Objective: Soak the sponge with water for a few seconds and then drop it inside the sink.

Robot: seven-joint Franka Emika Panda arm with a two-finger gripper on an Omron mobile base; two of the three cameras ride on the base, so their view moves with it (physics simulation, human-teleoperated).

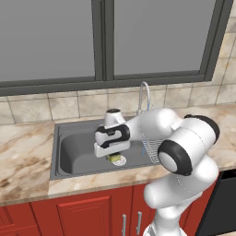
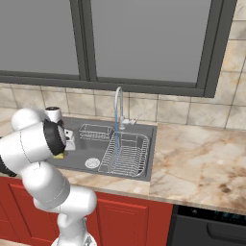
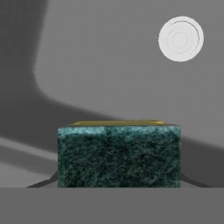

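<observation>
Though the arm's wrist hides most of it, the hand (image 1: pixel 112 156) sits low over the sink (image 1: pixel 73 152) basin, its 2 fingers pinching the sponge (image 3: pixel 119 155), green scrub side toward the cam. Fingertips mostly covered by the sponge. Drain (image 3: pixel 180 38) lies beyond. Water (image 2: pixel 116 137) runs well right, at the faucet (image 2: pixel 118 103), over the wire rack (image 2: pixel 126 153).

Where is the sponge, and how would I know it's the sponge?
Look under the big window at the dark grey sink set in the marble counter. Over the basin, the robot's white arm ends in a gripper that pinches a small block: the sponge. It is yellow with a dark green scrubby side, unlike the round silver drain and the wire racks nearby.
</observation>
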